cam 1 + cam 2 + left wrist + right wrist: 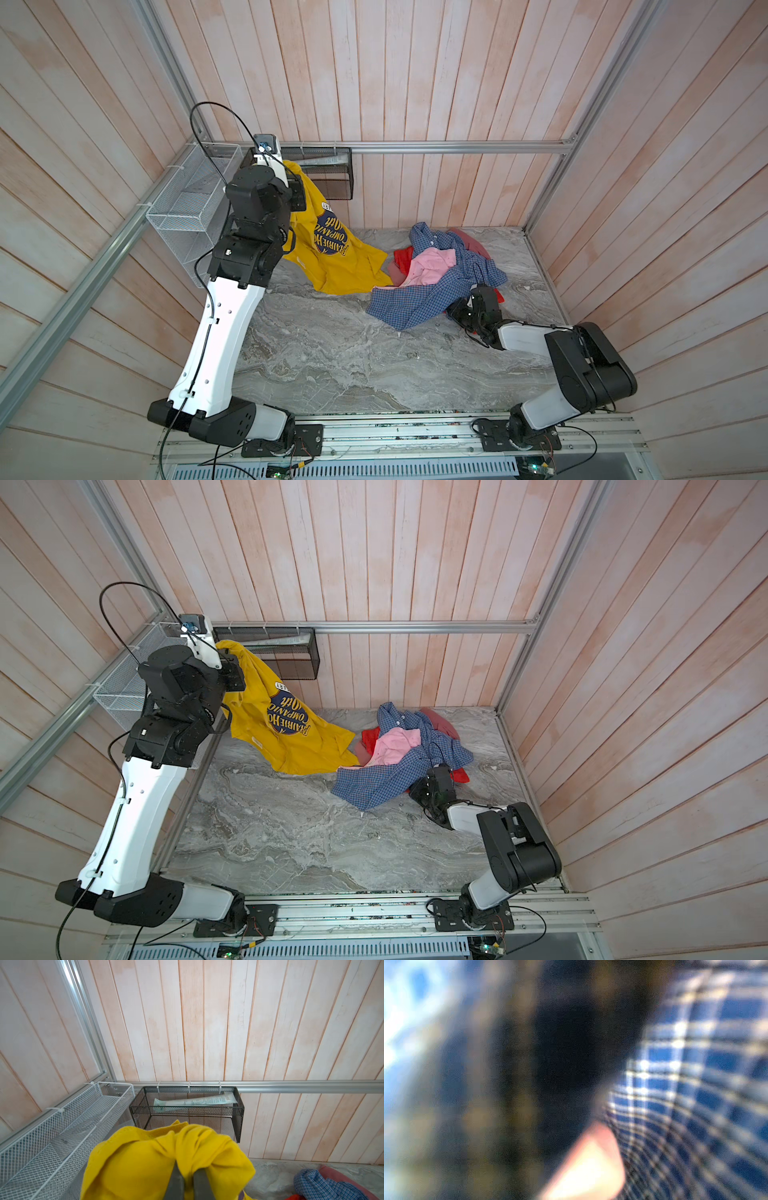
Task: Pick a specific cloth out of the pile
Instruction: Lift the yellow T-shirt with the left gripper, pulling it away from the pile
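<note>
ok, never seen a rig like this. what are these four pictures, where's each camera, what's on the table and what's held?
Two robot arms with two-finger grippers stand at the front of a marble-look table. Two pictures come from one overhead stereo camera, two from wrist cameras. The left gripper is shut on the yellow T-shirt, raised near a black mesh basket, lower end on the table beside the pile. The right gripper sits low against the blue checked shirt; its wrist view is blurred cloth, so its jaws cannot be judged.
</note>
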You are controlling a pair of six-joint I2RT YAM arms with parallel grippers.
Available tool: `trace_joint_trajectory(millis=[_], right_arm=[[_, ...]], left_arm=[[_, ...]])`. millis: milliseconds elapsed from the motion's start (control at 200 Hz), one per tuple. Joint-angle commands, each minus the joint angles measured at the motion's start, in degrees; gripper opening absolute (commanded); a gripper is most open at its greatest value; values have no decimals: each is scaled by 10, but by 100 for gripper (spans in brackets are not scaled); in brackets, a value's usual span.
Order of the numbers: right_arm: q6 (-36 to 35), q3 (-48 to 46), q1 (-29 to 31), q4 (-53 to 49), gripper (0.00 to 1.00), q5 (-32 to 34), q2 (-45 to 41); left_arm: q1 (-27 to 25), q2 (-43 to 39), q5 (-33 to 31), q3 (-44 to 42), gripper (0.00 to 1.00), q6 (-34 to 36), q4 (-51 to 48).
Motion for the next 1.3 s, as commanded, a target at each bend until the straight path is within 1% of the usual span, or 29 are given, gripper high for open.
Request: trace_joint_trajectory(millis=[0, 65, 215, 295, 400, 575, 680, 915, 1015, 1095, 1165, 1295], right_arm=[[-3, -11, -4, -5, 25, 22, -7], [-7, -9, -3, -6, 26, 22, -8], [-19, -5, -3, -8, 34, 24, -16], [-24, -8, -3, -3, 40, 26, -21], [-33, -8, -3, 4, 45, 23, -28], [-56, -14, -2, 22, 56, 16, -55], [-72, -16, 0, 20, 59, 18, -75], [-101, -9, 13, -14, 61, 26, -115], [-103, -10, 22, -49, 61, 45, -141], [-95, -19, 25, -75, 61, 68, -174], [-85, -28, 25, -96, 60, 85, -204], [-89, -33, 27, -132, 57, 89, -256]], left_arm=[[3, -4, -23, 30, 0, 27, 15], [3, -6, -31, 40, 0, 38, 19], [3, -8, -47, 68, 0, 66, 31], [3, -8, -47, 87, 0, 77, 33], [3, -7, -38, 106, 0, 78, 29], [3, -9, -30, 105, 0, 70, 12], [3, -10, -35, 93, 0, 71, 13], [3, -15, -29, 49, 0, 58, 7], [3, -17, -52, 29, 0, 61, 5], [8, -18, -70, 21, 0, 65, 2], [12, -19, -69, 18, 0, 65, -5], [19, -25, -61, 3, 0, 60, -5]])
